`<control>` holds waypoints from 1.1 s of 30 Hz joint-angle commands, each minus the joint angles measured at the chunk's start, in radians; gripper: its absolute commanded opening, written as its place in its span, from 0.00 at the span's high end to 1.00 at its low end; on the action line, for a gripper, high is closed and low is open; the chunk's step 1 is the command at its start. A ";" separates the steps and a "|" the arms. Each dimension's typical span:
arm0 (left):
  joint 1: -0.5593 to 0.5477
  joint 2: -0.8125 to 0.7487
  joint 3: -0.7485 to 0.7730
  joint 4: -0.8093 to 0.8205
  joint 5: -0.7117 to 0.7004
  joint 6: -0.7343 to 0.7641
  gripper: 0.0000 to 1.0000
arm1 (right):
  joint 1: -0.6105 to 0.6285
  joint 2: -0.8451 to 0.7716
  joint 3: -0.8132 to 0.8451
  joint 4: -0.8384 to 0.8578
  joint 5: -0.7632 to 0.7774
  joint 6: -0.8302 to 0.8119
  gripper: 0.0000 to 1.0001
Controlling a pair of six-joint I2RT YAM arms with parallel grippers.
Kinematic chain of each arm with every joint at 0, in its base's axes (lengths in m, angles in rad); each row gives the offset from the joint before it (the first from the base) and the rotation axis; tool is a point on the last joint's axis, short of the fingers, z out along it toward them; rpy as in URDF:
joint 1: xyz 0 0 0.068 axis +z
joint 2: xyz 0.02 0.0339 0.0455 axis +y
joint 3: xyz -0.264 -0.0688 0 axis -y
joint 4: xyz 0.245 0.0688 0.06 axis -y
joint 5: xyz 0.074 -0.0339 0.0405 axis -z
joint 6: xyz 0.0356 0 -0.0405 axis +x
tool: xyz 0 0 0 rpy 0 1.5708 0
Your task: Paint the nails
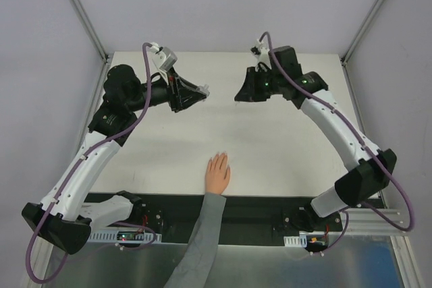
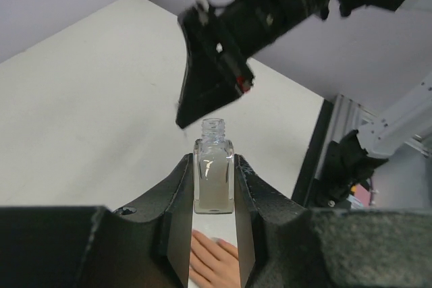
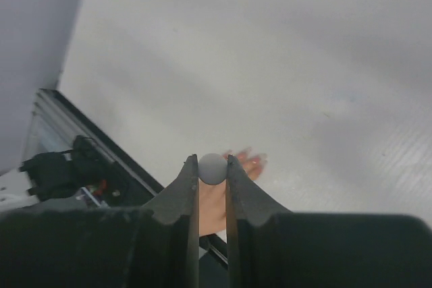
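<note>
A small clear glass bottle (image 2: 214,181) with an open neck stands upright between the fingers of my left gripper (image 2: 214,161), which is shut on it above the table. My right gripper (image 3: 212,160) is shut on a round grey cap (image 3: 212,168), seen end-on; any brush below it is hidden. From above, the left gripper (image 1: 202,91) and right gripper (image 1: 239,96) face each other at the table's far middle. The pale hand (image 1: 217,172) lies flat at the near edge, fingers together. Its nails (image 3: 255,160) look pinkish-red, just right of the cap in my right wrist view.
A grey sleeve (image 1: 202,241) reaches in over the black rail (image 1: 270,207) between the arm bases. The white table (image 1: 283,146) is framed by metal posts (image 1: 81,11) at the back corners. My right gripper (image 2: 216,65) hangs in front of the bottle's neck.
</note>
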 commanded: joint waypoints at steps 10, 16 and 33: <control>0.006 -0.086 -0.132 0.302 0.255 -0.149 1.00 | 0.039 -0.176 0.274 0.062 -0.205 0.217 0.99; -0.008 -0.093 -0.140 0.337 0.269 -0.146 1.00 | 0.070 -0.147 0.309 0.114 -0.178 0.246 0.99; -0.022 -0.106 -0.153 0.336 0.211 -0.096 1.00 | 0.111 -0.150 0.314 0.165 -0.234 0.252 0.99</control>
